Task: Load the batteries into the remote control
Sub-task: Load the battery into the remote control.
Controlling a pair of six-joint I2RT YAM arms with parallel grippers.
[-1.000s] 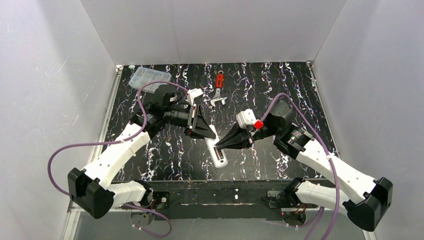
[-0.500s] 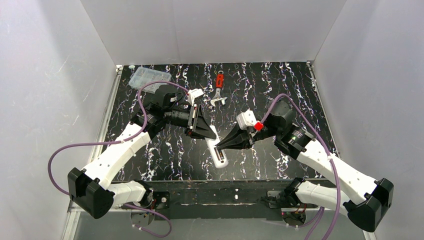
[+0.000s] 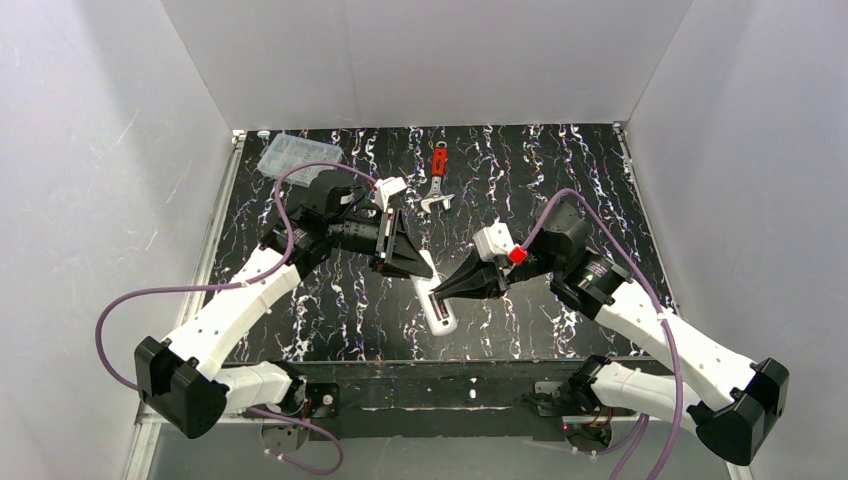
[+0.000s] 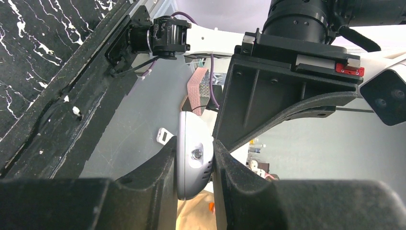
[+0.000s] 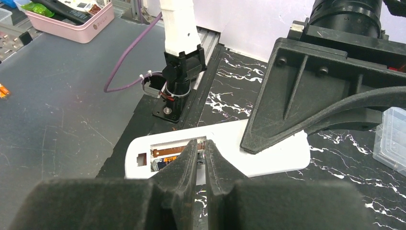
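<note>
Right wrist view: the right gripper (image 5: 201, 155), fingers almost together, pinches a small grey thing (seemingly the second battery (image 5: 201, 154)) over the recess of the remote control (image 5: 225, 140), at centre-bottom of the frame. One battery (image 5: 161, 165) lies inside, at lower left. The left gripper (image 4: 194, 165) clamps the remote's other end. Pressing down skewed could pop the cell out, or lever the handset from that clamp.
</note>
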